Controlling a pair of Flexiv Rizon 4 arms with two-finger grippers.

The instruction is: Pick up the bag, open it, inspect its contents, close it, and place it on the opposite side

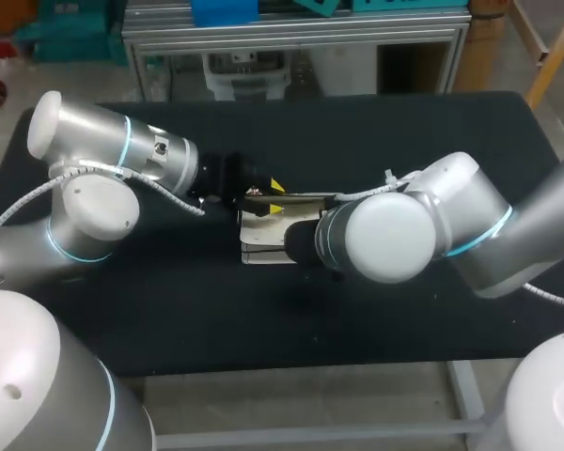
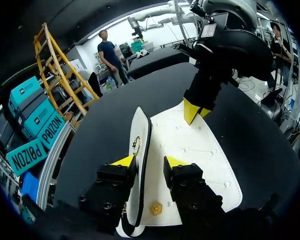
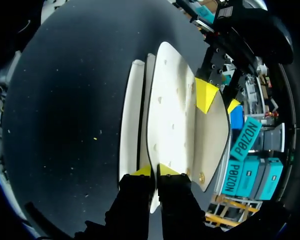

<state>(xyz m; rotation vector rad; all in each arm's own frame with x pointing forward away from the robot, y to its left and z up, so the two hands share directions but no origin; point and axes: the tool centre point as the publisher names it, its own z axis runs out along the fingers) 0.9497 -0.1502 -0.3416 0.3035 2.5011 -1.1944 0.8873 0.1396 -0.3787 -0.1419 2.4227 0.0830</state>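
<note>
From above, the flat white leather bag (image 1: 261, 246) lies mid-table on the black table (image 1: 150, 319), with the left gripper (image 1: 275, 196) at its far edge. Off the left wrist, that gripper's fingers stand apart astride the bag's black-trimmed flap (image 2: 141, 150), not pinching it. Off the right wrist, the right gripper (image 3: 154, 171) is nipped tight on the bag's middle panel. I'd reckon the left should clamp first, then both part the bag slowly. Nothing inside the bag shows.

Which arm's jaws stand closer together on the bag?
The right arm's: its jaws almost meet on a thin panel of the bag, while the left arm's stand wider, astride the black-edged flap.
</note>
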